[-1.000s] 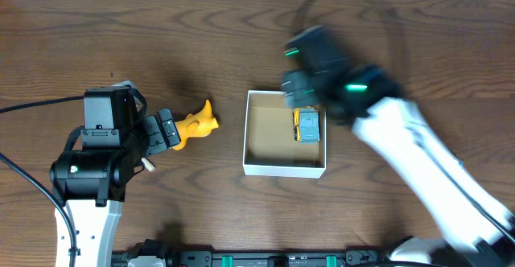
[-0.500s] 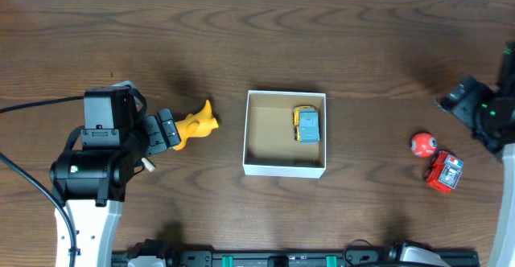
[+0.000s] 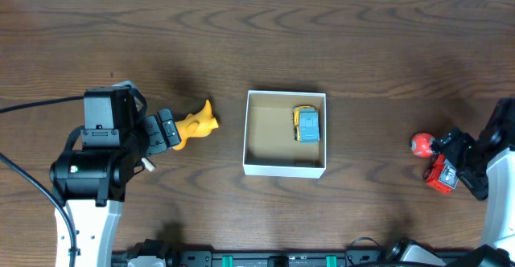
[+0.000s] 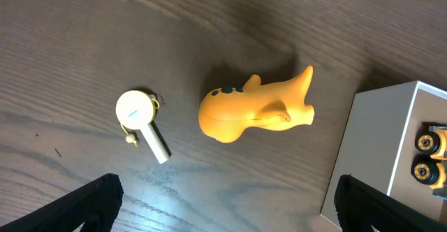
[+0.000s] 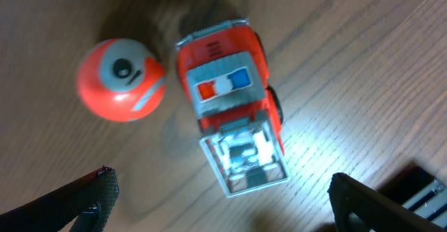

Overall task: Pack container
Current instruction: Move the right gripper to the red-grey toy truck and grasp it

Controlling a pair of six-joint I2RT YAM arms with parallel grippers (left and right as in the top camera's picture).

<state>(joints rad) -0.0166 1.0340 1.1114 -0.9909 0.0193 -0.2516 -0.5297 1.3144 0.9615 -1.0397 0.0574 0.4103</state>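
Right gripper (image 5: 222, 207) spread wide over red truck (image 5: 234, 113), presumably to straddle it; orange ball (image 5: 120, 78) at truck's 9 o'clock; left gripper (image 4: 227, 198) likewise released above yellow toy (image 4: 255, 110).

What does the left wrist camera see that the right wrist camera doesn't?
Only the left wrist view shows the yellow toy, a small white knobbed piece beside it, and a corner of the container with the wheels of a toy car inside. Only the right wrist view shows the red toy truck and the orange-red ball. Both show the wooden table, and the left gripper and right gripper each open and empty.
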